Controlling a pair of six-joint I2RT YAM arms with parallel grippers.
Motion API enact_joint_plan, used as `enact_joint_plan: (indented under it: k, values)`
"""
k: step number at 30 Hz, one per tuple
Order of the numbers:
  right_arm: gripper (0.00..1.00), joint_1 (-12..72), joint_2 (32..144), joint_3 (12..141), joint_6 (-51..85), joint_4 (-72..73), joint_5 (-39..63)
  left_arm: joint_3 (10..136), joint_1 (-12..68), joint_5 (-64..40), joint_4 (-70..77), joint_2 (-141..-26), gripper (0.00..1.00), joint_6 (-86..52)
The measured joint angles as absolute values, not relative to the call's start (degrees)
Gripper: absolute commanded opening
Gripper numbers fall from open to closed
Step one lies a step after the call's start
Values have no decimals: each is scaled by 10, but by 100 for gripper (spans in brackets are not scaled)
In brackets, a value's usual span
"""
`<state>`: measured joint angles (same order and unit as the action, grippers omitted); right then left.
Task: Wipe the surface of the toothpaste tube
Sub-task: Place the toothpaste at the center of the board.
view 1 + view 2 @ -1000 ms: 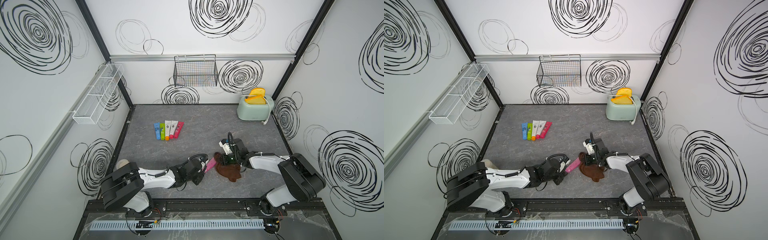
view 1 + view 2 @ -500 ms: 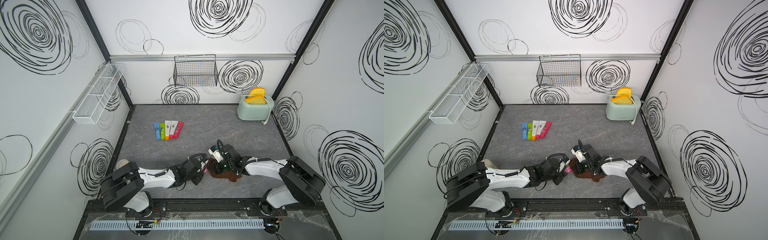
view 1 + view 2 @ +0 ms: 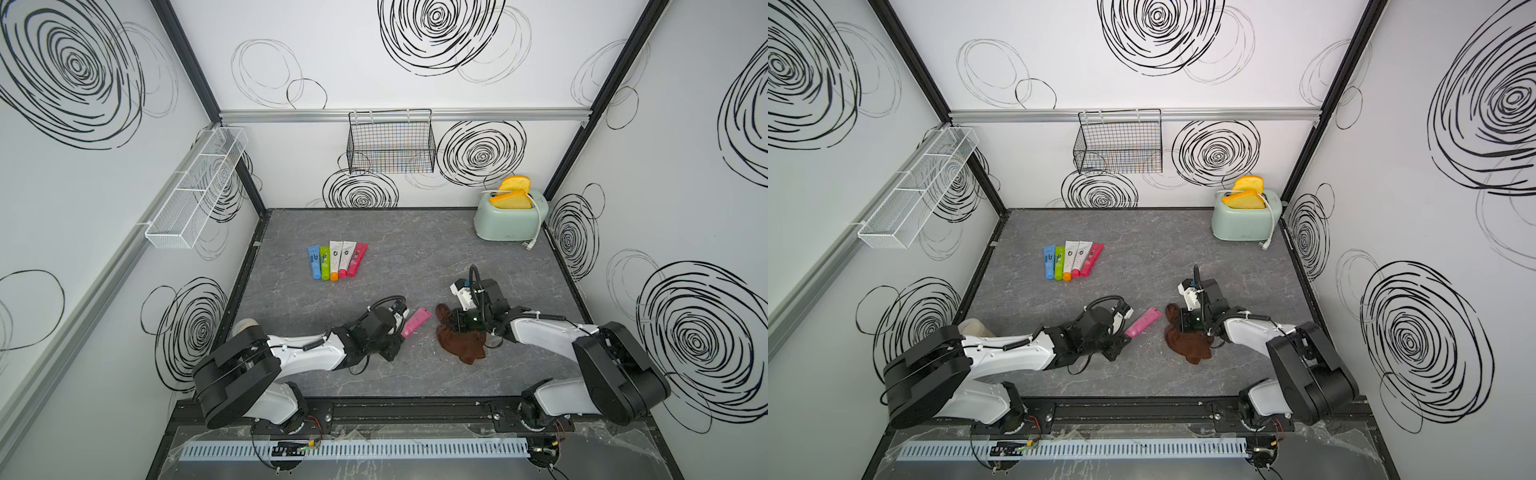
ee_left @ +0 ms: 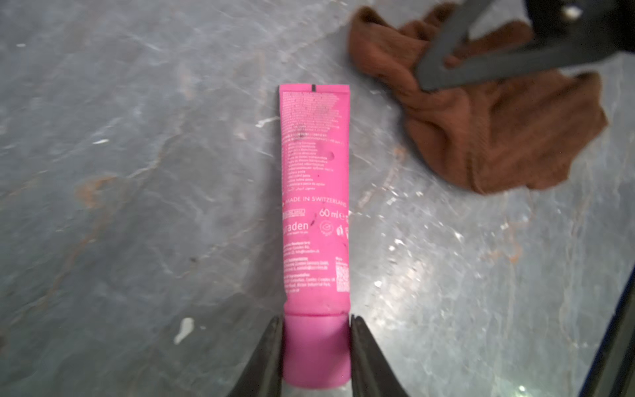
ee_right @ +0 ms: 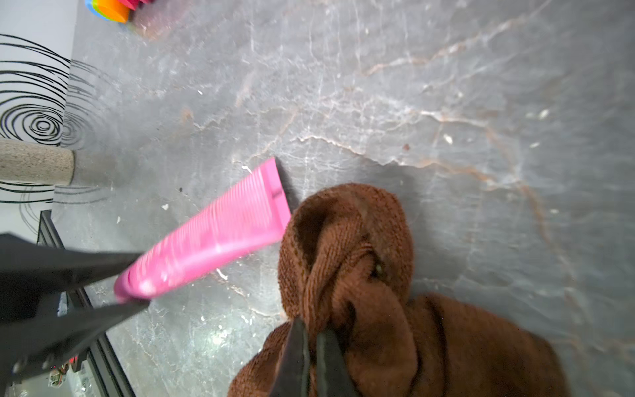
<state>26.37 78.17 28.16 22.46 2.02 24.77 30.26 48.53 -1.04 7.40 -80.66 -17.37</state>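
Grey tabletop (image 3: 415, 257), lower centre: left gripper (image 4: 316, 319) clamps the tube (image 4: 314, 192) by its cap, right gripper (image 5: 311, 326) pinches the cloth (image 5: 347, 247) just beside it; you likely move the tube away from the cloth and set it down next.

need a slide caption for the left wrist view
Left pincer clamps the cap of the pink toothpaste tube on the grey table; right pincer grips a brown cloth nearby.

Both top views sit high at 6 o'clock, tilted down toward the back wall (image 3: 374, 62) at 12, whole tabletop (image 3: 415, 257) in frame. Wrist cams hug the surface: left over the pink tube (image 4: 314, 192), right over the brown cloth (image 5: 360, 240); each catches both.
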Motion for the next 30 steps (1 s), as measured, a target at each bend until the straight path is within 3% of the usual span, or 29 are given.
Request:
enact_joint_plan:
  k: [8, 24, 25, 30]
  values:
    - [0, 319, 719, 212, 241, 17, 239, 434, 416, -23, 48, -858, 0, -227]
    - [0, 363, 609, 157, 286, 6, 240, 682, 472, -45, 74, -1144, 0, -342]
    - [0, 363, 605, 155, 288, 6, 240, 696, 477, -46, 74, -1158, 2, -347]
    - [0, 363, 595, 149, 292, 4, 240, 738, 493, -51, 79, -1196, 34, -364]
